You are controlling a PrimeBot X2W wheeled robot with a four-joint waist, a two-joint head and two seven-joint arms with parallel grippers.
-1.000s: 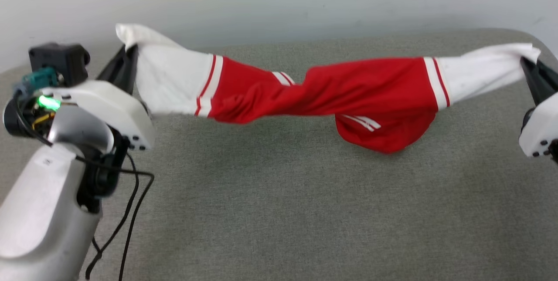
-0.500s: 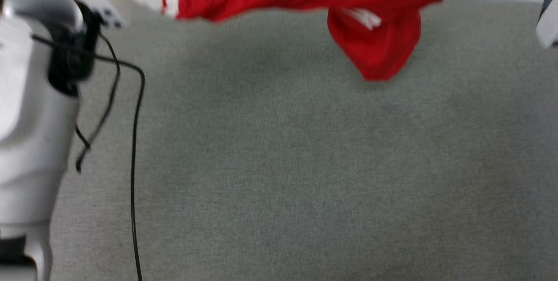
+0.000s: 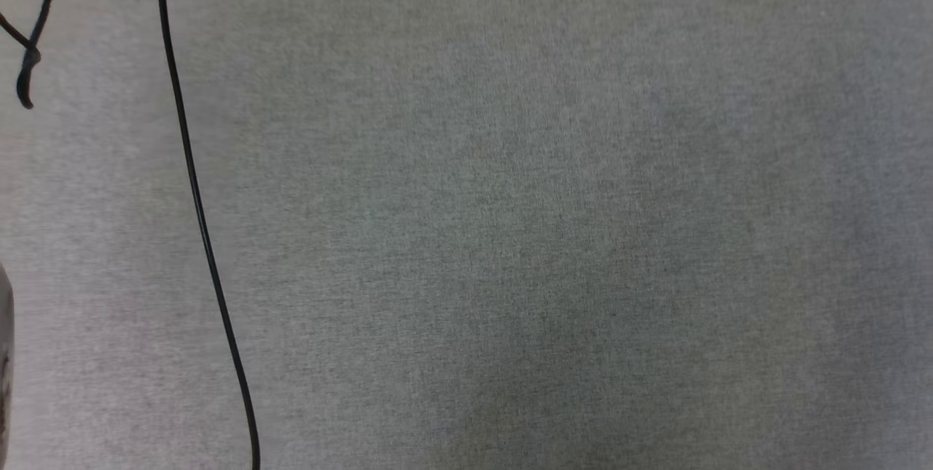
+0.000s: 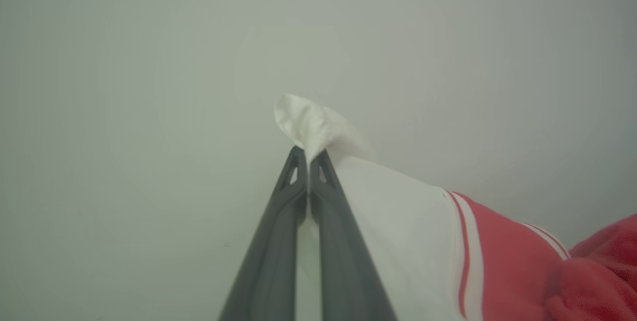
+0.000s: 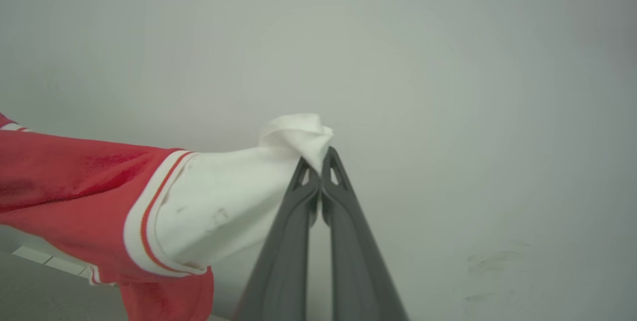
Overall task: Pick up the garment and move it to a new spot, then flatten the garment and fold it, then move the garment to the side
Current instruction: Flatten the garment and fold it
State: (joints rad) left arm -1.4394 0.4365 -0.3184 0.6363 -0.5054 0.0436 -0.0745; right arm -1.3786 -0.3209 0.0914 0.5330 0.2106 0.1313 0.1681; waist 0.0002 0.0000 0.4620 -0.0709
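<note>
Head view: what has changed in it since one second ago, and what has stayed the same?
The head camera has tilted down toward the near grey surface and black cable; that shift is the camera's, not the things'. Nothing was let go: the left gripper and right gripper stay shut on the white sleeves of the garment.

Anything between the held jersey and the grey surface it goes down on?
Nothing visible except a black cable running down the left of the grey surface in the head view. Left gripper and right gripper each pinch a sleeve of the garment.
</note>
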